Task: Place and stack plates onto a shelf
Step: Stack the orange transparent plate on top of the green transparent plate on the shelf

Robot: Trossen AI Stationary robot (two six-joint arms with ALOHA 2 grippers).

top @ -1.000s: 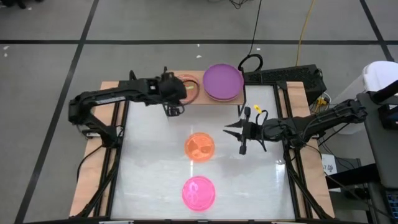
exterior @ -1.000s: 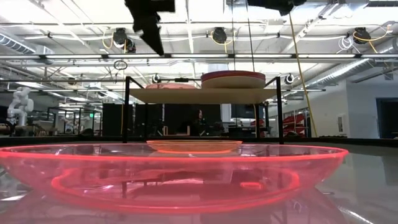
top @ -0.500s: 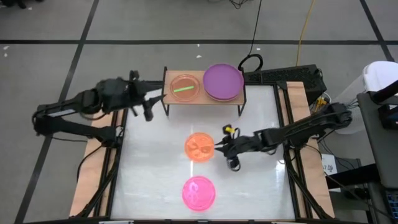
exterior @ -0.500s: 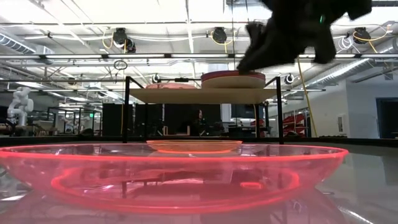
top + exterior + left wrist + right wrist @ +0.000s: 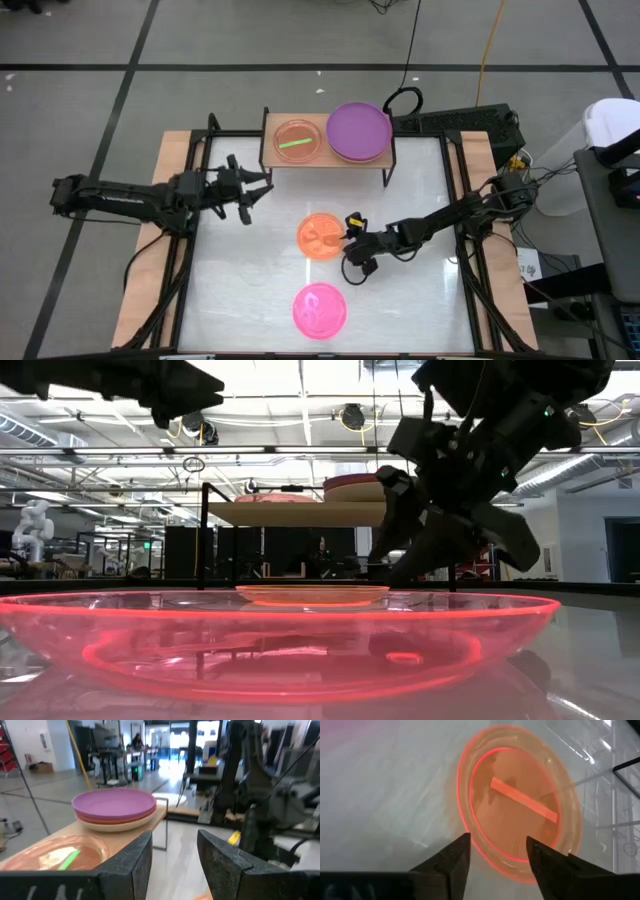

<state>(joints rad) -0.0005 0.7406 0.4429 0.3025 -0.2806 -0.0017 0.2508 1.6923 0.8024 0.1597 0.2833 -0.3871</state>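
Note:
An orange plate (image 5: pixel 321 236) lies flat on the white table, and a pink plate (image 5: pixel 319 309) lies nearer the front edge. On the shelf (image 5: pixel 325 158), a small plate with a green streak (image 5: pixel 296 140) sits at the left. A purple plate (image 5: pixel 358 131) tops a beige one (image 5: pixel 120 821) at the right. My right gripper (image 5: pixel 347 252) is open, low at the orange plate's right rim (image 5: pixel 490 862), with a finger to either side of it. I cannot tell whether it touches the rim. My left gripper (image 5: pixel 257 195) is open and holds nothing, in front of the shelf's left end.
The shelf's thin black legs (image 5: pixel 203 535) stand at the table's far edge. The pink plate (image 5: pixel 280 640) fills the foreground of the low view. Wooden side boards (image 5: pixel 150 290) and black frame rails flank the white tabletop. Cables and gear lie behind the shelf.
My left gripper has drawn back from the shelf's left end toward the table's left and near edges. It has left the small green-streaked plate lying on the shelf. My right gripper has gone down and toward the table's left, up to the orange plate's right rim.

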